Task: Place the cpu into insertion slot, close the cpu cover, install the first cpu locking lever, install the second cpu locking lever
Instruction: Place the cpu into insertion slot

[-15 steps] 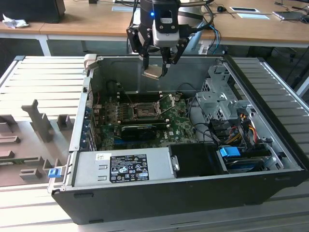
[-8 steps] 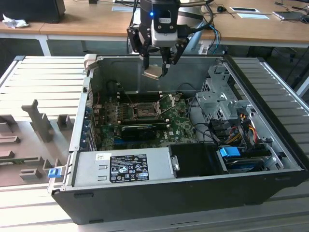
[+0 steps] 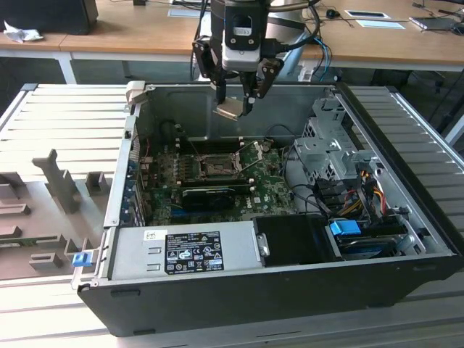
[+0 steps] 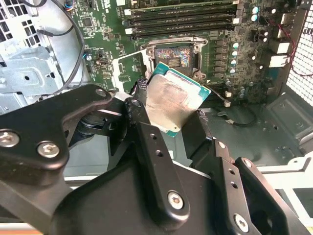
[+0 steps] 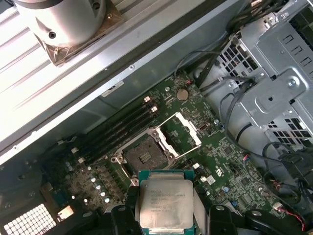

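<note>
The cpu (image 3: pixel 228 110), a small flat square chip with a pale metal face, hangs in the air above the open computer case with my gripper (image 3: pixel 235 100) shut on its edges. In both wrist views the cpu (image 4: pixel 172 105) (image 5: pixel 165 203) sits between the black fingers (image 4: pixel 142 122), tilted in the second wrist view. The insertion slot (image 3: pixel 216 165) (image 4: pixel 175 55) (image 5: pixel 142 156) lies below on the green board, open with its dark contact field bare. The cpu cover (image 5: pixel 188 128) (image 4: pixel 128 68) stands swung up beside the slot.
A black graphics card (image 3: pixel 210 194) lies just in front of the slot, long memory slots (image 4: pixel 181 19) behind it. A silver drive cage (image 3: pixel 330 148) with cables fills the exterior view's right. The power supply (image 3: pixel 185 250) is at the front, with the case walls all around.
</note>
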You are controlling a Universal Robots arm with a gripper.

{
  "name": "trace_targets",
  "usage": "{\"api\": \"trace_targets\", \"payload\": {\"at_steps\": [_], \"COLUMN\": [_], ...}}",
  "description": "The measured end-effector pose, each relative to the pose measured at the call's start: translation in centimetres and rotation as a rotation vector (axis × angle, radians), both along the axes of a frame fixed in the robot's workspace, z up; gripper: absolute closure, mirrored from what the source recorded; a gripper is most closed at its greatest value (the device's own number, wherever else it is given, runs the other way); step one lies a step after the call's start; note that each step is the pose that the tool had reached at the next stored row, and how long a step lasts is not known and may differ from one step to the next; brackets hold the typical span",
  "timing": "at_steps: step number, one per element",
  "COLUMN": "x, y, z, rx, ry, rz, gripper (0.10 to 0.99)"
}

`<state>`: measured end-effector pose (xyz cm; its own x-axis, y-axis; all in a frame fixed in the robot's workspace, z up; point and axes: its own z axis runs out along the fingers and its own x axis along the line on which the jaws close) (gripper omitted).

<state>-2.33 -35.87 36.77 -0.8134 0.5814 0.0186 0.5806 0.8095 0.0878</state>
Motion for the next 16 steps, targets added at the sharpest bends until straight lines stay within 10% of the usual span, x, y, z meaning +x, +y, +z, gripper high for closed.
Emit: {"api": "trace_targets", "payload": {"at_steps": [16], "x": [0.00], "y": [0.00], "z": [-0.29], "rx": [0.000], "ry": [0.0000], "rz": [-0.016], "gripper": [0.557]}}
